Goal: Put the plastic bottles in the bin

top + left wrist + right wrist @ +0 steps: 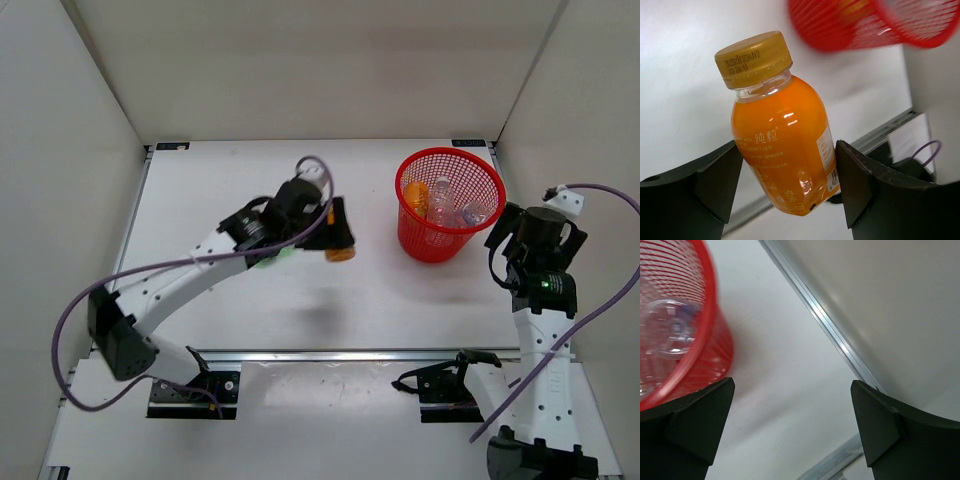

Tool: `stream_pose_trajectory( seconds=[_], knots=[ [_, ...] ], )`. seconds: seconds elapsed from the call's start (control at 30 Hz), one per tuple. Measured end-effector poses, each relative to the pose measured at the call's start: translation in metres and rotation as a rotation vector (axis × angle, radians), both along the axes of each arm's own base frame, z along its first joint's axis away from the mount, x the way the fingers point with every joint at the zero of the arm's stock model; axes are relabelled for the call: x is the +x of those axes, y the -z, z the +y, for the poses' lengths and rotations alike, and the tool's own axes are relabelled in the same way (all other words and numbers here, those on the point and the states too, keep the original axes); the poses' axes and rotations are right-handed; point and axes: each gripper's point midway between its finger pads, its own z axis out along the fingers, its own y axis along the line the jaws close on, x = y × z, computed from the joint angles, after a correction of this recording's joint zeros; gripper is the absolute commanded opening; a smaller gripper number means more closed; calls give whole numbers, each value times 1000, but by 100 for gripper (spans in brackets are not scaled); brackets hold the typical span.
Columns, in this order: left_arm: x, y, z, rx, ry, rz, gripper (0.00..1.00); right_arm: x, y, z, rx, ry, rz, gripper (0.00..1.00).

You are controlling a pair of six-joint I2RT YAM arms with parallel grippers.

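My left gripper (338, 236) is shut on an orange bottle (341, 252) with a gold cap and holds it above the table, left of the bin. In the left wrist view the orange bottle (780, 145) sits between the fingers (722, 182), cap pointing up. The red mesh bin (450, 153) stands at the right rear and holds an orange bottle (414, 195) and clear bottles (441, 197). A green bottle (276, 259) peeks out under the left arm. My right gripper (505, 240) is open and empty just right of the bin (700, 357); a clear bottle (667, 330) shows through its mesh.
White walls enclose the table on the left, back and right. A metal rail (350, 355) runs along the near edge in front of the arm bases. The right wall's base strip (830, 335) lies close to the right gripper.
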Motion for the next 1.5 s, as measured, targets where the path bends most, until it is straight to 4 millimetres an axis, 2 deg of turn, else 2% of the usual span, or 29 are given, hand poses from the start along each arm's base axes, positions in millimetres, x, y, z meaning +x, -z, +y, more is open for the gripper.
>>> stream_pose_trajectory(
  seconds=[0.17,0.27,0.3,0.37,0.43,0.5,0.53,0.63,0.77,0.83,0.97,1.07,1.13,1.2,1.27,1.33,1.4,1.47,1.5],
  knots=[
    [64,-93,-96,-97,124,-244,55,-39,49,-34,88,212,113,100],
    [99,-136,-158,-191,183,-373,54,-57,65,-35,102,260,180,99],
    [108,-140,-174,-218,197,-400,54,-58,65,-34,103,259,183,99],
    [122,-135,-200,-256,211,-430,55,-60,65,-34,109,261,179,99],
    [132,-112,-217,-270,221,-413,59,-61,66,-32,122,264,174,99],
    [139,-83,-232,-275,234,-380,79,-60,66,-26,138,239,170,100],
    [142,-67,-239,-266,239,-361,98,-59,67,-23,148,224,169,99],
    [150,-32,-250,-238,245,-326,99,-57,69,-15,165,190,176,100],
    [142,-35,-247,-218,264,-341,99,-57,67,-10,151,144,181,99],
    [132,-45,-238,-195,280,-353,99,-58,57,-8,122,114,184,99],
    [105,-81,-204,-156,298,-385,99,-46,11,6,43,8,113,99],
    [76,-103,-156,-112,291,-408,98,-37,-22,19,14,-73,47,99],
    [53,-110,-109,-76,263,-402,99,-33,-44,26,2,-122,6,99],
    [40,-104,-61,-54,212,-388,99,-23,-66,37,3,-193,-32,99],
    [33,-75,1,-1,110,-335,98,-5,-79,55,20,-275,-49,99],
    [27,-34,60,68,-7,-254,99,18,-81,94,24,-422,-44,99],
    [14,17,116,147,-124,-136,99,36,-71,158,-6,-624,-7,100],
    [-12,62,155,212,-199,-9,99,44,-61,221,-52,-803,32,100],
    [-27,80,168,233,-224,45,99,50,-53,253,-58,-887,69,99]
  ],
)
